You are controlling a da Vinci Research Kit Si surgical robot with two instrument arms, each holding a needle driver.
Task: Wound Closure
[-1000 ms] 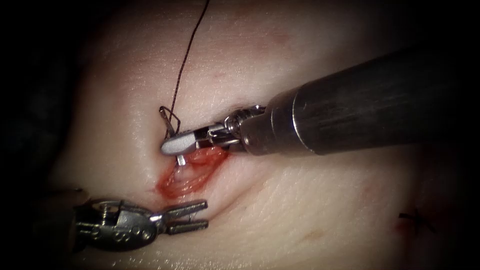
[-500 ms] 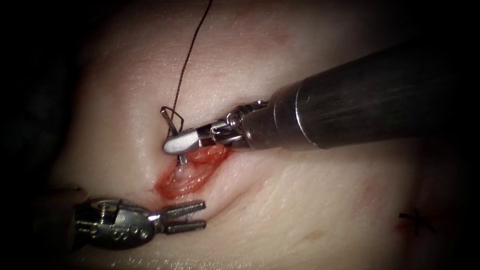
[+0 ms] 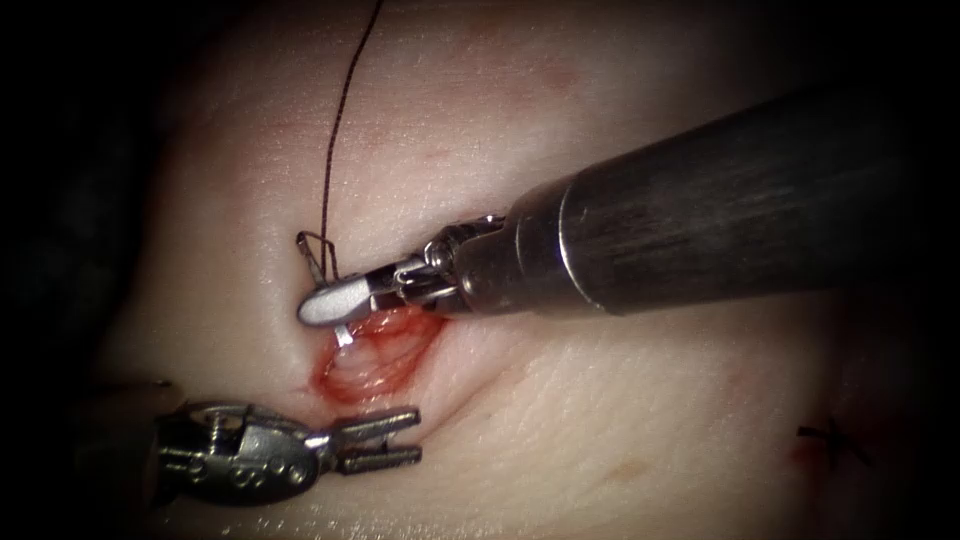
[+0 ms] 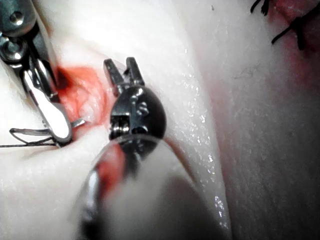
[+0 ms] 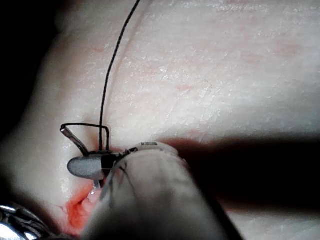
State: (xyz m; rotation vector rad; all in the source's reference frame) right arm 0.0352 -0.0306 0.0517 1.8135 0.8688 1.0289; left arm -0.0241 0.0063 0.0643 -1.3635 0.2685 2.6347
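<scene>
Right tool (image 3: 325,302) grips needle (image 3: 318,253), seemingly mid-curve; left tool (image 3: 385,441) level, empty.

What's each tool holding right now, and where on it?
Right tool grips the needle mid-curve, over the cut. Left tool, jaws open, holds nothing.

**Q:** What carries the scene?

**A:** The pale tissue (image 3: 600,420), with its cut (image 3: 375,365) wet with red fluid (image 3: 330,380) between the two tools' jaws.

**Q:** And on it?

**A:** Thread (image 3: 340,120) leads away from the right tool (image 3: 330,300), clamped near mid-curve on the needle (image 3: 318,250) at the cut's left edge. The left tool (image 3: 385,440), jaws parted, holds nothing. Cut ends of thread (image 3: 830,440) lie well apart from both.
</scene>
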